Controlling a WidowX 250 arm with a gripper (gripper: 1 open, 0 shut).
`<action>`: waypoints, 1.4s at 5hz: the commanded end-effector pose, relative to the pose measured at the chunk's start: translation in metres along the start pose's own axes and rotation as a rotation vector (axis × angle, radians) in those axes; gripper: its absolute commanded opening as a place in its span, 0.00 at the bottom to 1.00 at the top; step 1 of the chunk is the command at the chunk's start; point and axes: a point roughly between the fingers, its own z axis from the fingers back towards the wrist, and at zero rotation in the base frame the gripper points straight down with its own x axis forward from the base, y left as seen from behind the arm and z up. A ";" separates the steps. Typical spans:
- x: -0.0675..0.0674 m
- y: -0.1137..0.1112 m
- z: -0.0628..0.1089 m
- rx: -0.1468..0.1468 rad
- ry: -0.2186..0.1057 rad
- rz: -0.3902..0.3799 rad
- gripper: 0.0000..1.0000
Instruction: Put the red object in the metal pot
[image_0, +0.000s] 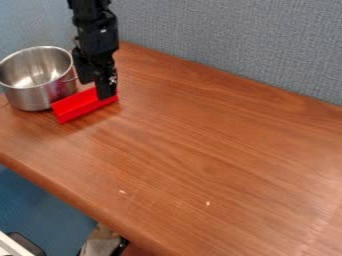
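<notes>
Gripper (95, 80), black, was wide open w/ nothing visibly held, fingers over the far end of the red block (80, 105), contact unclear. Block lay outside the metal pot (38, 78), on the tabletop just beside it, pot upright near the table's left edge in view. Table (201, 150) was orange-brown wood w/ visible grain, a bit of sheen & a couple of tiny pale specks toward the near side; grey textured wall/partition (241, 35) stood behind, blue surface (40, 200) lay below the near-left edge, w/ some partly cut-off clutter at bottom L.

Perhaps a lab: robot arm (94, 20) over wooden table (201, 150)
</notes>
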 end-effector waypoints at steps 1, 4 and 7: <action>0.009 0.023 0.020 0.023 0.033 0.042 1.00; 0.007 0.046 0.006 -0.045 -0.049 -0.020 1.00; 0.000 0.026 -0.012 -0.079 -0.077 -0.174 1.00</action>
